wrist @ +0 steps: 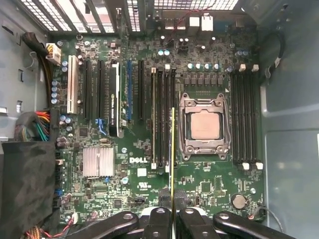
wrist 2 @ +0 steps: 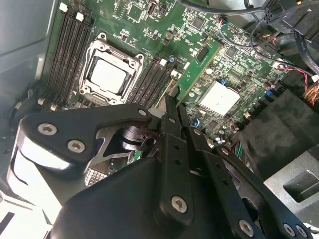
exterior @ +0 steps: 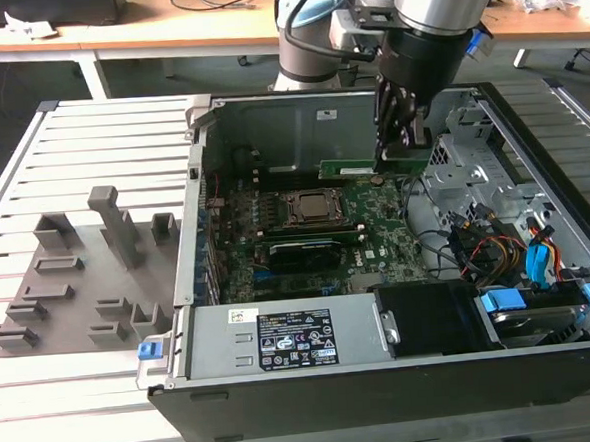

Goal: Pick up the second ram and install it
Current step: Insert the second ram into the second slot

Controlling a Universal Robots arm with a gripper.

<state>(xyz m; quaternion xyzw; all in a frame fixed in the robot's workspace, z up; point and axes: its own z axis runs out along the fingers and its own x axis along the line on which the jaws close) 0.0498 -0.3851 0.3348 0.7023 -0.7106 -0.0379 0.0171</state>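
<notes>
My gripper [exterior: 403, 152] is shut on the second ram [exterior: 350, 168], a long narrow green strip held on edge inside the open computer case, above the motherboard [exterior: 385, 220]. In the second wrist view the ram [wrist 2: 198, 65] sticks out past the black fingertips [wrist 2: 172, 107], over the green board between the dark memory slots and the silver heatsink. In the first wrist view the ram [wrist: 172, 149] is edge-on, a thin line over the slots [wrist: 164, 119] next to the socket [wrist: 205, 124], with the gripper [wrist: 172, 211] clamped on one end. I cannot tell whether it touches a slot.
The case walls [exterior: 269, 117] ring the motherboard. A power supply [exterior: 282, 337] runs along the near side, with cable bundles [exterior: 497, 244] and drive bays at the exterior view's right. Grey fixture blocks [exterior: 115, 227] stand on the slatted table at the exterior view's left.
</notes>
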